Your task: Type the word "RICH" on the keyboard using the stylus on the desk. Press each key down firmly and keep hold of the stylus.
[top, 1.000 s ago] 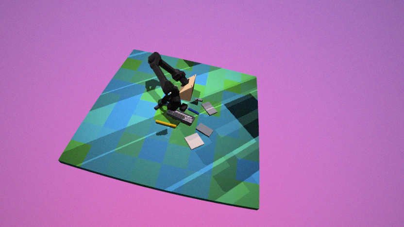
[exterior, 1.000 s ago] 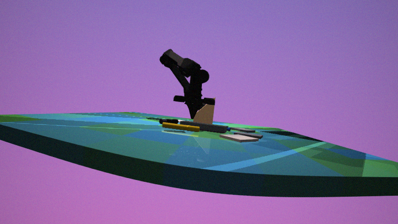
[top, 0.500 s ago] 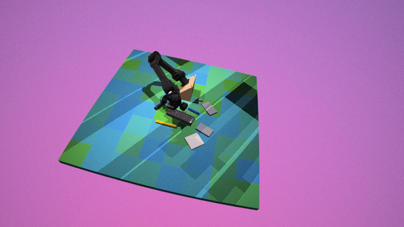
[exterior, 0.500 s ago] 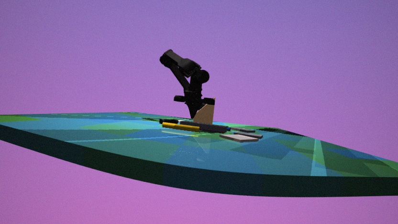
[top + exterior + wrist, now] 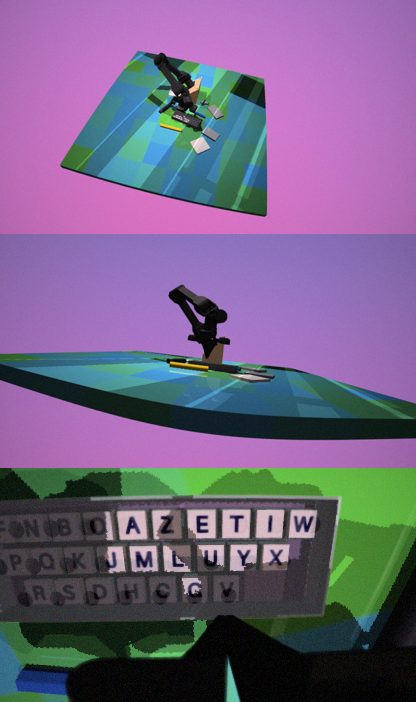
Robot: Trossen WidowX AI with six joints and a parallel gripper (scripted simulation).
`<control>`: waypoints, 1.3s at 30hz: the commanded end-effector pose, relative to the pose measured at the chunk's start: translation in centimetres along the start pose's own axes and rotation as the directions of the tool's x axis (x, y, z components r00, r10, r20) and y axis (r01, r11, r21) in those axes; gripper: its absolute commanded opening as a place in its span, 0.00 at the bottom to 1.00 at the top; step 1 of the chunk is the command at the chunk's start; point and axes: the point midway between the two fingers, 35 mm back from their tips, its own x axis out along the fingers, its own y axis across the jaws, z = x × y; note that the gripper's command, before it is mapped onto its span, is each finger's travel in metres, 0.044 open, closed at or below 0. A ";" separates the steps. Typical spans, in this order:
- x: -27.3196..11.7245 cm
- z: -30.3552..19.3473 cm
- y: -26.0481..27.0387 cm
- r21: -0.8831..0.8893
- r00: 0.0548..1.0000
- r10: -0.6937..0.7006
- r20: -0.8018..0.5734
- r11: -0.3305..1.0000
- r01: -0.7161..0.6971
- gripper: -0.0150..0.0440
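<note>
The dark keyboard point(image 5: 192, 123) point(image 5: 222, 367) point(image 5: 282, 588) lies flat on the desk. In the wrist view its letter keys show, with R point(image 5: 38, 592), H point(image 5: 130, 590) and C point(image 5: 161, 590) in the bottom row and I point(image 5: 270, 524) in the top row. My gripper point(image 5: 181, 109) point(image 5: 207, 356) point(image 5: 224, 623) is shut, its fingertips together and pointing down above the keyboard's edge by G and V. No stylus shows between them. A blue stick point(image 5: 200, 114) point(image 5: 42, 679) lies beside the keyboard, partly hidden by a finger in the wrist view. I cannot tell for certain which stick is the stylus.
A yellow stick point(image 5: 170, 127) point(image 5: 189, 366) lies across the keyboard from the blue one. A black cylinder point(image 5: 164, 108) point(image 5: 176, 360) lies left of it. Grey slabs point(image 5: 215, 112) point(image 5: 210, 133) and a pale slab point(image 5: 200, 145) point(image 5: 250, 378) lie right. A tan block point(image 5: 195, 92) point(image 5: 217, 353) stands behind.
</note>
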 end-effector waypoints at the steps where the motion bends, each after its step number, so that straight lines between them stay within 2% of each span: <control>1: 0.0 -0.1 0.8 0.000 1.000 0.004 -0.004 1.000 -0.004 0.25; 8: 0.0 -0.1 7.8 0.002 1.000 0.008 -0.004 1.000 -0.008 0.25; 22: 0.0 -0.2 8.0 0.002 1.000 0.008 -0.004 1.000 -0.008 0.25; 24: -1.0 -0.1 8.0 0.002 1.000 0.009 -0.004 1.000 -0.009 0.25; 28: -5.8 -0.1 8.0 0.002 1.000 0.011 -0.005 1.000 -0.011 0.25; 39: -5.5 -0.1 8.0 -0.002 1.000 0.008 0.001 1.000 -0.008 0.25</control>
